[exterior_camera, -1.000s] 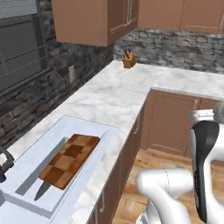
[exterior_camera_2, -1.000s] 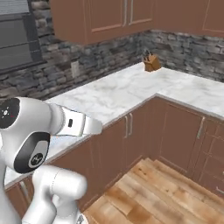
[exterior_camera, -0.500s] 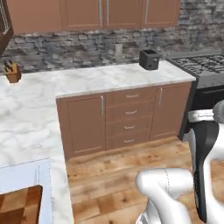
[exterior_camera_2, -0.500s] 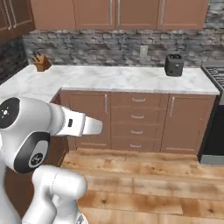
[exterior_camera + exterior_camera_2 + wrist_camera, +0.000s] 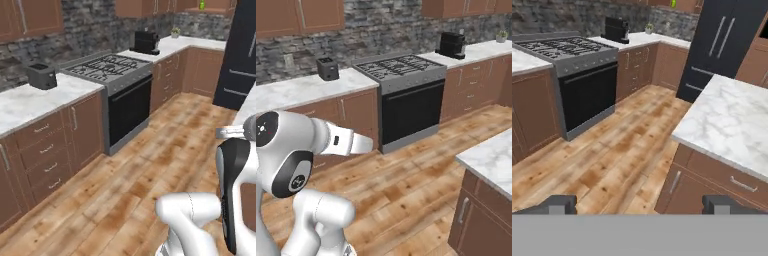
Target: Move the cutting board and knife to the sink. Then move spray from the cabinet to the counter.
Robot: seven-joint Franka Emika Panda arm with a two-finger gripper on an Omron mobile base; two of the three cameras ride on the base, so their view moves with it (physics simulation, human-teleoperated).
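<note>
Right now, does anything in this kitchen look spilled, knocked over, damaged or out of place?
Nothing stands out. The wooden plank floor is clean, the black toaster and black coffee machine stand upright on the white marble counter, and the small bright green bottle stands upright on the brown cabinet shelf.

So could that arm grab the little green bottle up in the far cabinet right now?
Probably not. The green spray bottle sits high in the cabinet at the far end of the room, past the stove and a long stretch of wooden floor. The open gripper looks too far away; the base would likely need to drive closer.
</note>
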